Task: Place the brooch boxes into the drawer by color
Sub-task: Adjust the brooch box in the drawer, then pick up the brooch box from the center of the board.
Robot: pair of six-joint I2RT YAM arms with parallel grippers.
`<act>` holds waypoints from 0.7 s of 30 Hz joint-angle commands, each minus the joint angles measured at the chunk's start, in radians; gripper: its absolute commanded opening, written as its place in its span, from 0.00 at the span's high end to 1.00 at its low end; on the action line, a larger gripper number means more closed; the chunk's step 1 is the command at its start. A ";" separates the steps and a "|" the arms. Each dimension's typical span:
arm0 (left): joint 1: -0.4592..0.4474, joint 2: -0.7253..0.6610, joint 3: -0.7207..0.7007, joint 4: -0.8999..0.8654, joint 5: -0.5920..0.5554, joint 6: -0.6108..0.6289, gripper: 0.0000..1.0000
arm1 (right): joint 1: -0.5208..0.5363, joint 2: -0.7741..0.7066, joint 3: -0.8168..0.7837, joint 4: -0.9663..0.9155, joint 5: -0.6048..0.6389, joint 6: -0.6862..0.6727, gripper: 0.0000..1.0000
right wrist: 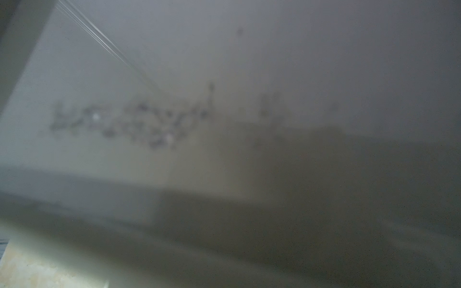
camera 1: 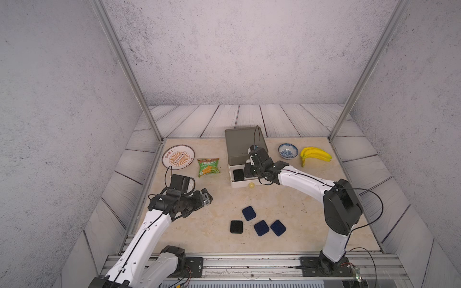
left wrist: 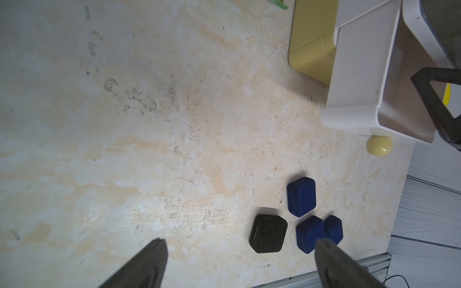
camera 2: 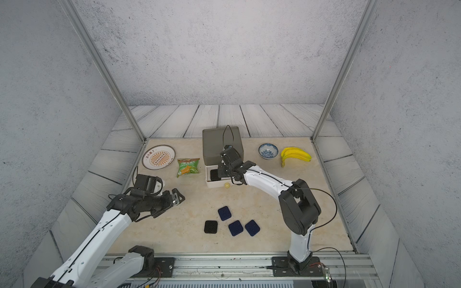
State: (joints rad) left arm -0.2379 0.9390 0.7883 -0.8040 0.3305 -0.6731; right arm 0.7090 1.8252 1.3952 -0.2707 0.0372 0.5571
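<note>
Beige marble tabletop [camera 1: 199, 232], white drawer [camera 1: 232, 184] pulled out, black box [camera 1: 238, 175] inside, right gripper [camera 1: 249, 172] closed tight, dipped into it, left gripper [left wrist: 240, 243] spread wide, second black box [camera 1: 236, 226] beside three navy boxes [camera 1: 261, 228].

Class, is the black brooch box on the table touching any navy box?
Apart. Both top views show bare table between the black box and the navy boxes; the left wrist view agrees.

The brooch boxes [camera 1: 261, 228] are navy and black, the bowl [camera 1: 288, 150] blue-patterned white, the bananas [camera 1: 315, 154] yellow.
</note>
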 commanded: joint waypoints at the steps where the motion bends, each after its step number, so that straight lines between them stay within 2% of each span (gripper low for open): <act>1: 0.002 -0.039 0.001 -0.029 -0.025 0.023 0.02 | -0.028 -0.013 -0.010 -0.090 0.001 -0.025 1.00; 2: 0.001 -0.035 0.015 -0.037 -0.018 0.021 0.02 | -0.028 -0.073 -0.012 -0.080 0.000 -0.070 0.97; 3: -0.002 -0.030 0.019 -0.043 -0.014 0.017 0.02 | -0.027 -0.138 -0.024 -0.073 -0.002 -0.083 0.86; 6: -0.015 -0.010 0.001 -0.056 0.015 -0.001 0.02 | -0.026 -0.234 -0.035 -0.090 0.001 -0.101 0.71; 9: -0.083 0.013 -0.034 -0.046 0.005 -0.034 0.02 | -0.026 -0.345 -0.078 -0.099 0.012 -0.124 0.55; 11: -0.163 0.036 -0.029 -0.040 -0.038 -0.056 0.02 | -0.026 -0.421 -0.129 -0.096 0.032 -0.130 0.47; 13: -0.242 0.079 -0.011 -0.031 -0.079 -0.070 0.02 | -0.026 -0.494 -0.186 -0.089 0.061 -0.123 0.42; 16: -0.332 0.186 0.016 -0.005 -0.076 -0.053 0.02 | -0.028 -0.606 -0.260 -0.108 0.092 -0.122 0.34; 21: -0.469 0.382 0.058 0.004 -0.116 -0.010 0.02 | -0.039 -0.726 -0.329 -0.167 0.116 -0.132 0.28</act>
State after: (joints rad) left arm -0.6498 1.2613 0.8093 -0.8032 0.2600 -0.7124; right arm 0.6765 1.1427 1.0893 -0.3882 0.1093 0.4385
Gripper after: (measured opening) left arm 0.985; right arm 0.711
